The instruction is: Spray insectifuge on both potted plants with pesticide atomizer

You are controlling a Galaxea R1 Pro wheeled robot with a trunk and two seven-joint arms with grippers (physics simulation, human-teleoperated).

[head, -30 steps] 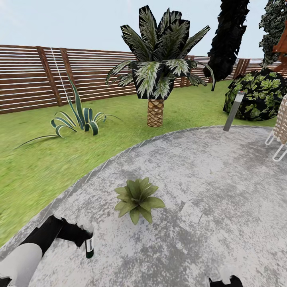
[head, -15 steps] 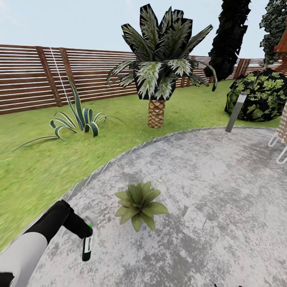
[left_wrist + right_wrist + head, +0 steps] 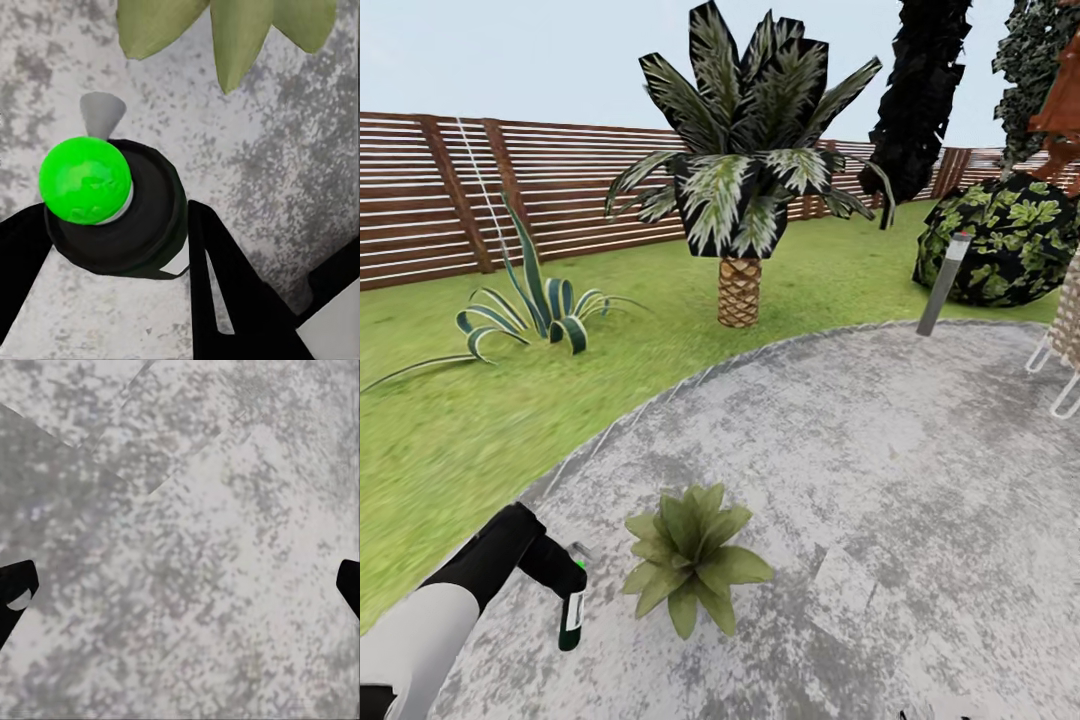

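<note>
The left arm reaches forward and low from the head view's lower left, white forearm and black wrist, its left hand clamped on the pesticide atomizer; the right hand hangs with fingers spread wide apart

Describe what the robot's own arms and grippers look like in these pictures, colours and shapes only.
The left arm has a smooth pale grey-white forearm that narrows into a matte black wrist section. The left gripper is plain black, with flat, tapering, wedge-like fingers. The right gripper shows as two black fingertips, one bearing a small pale rounded patch. No cables or markings are visible.
</note>
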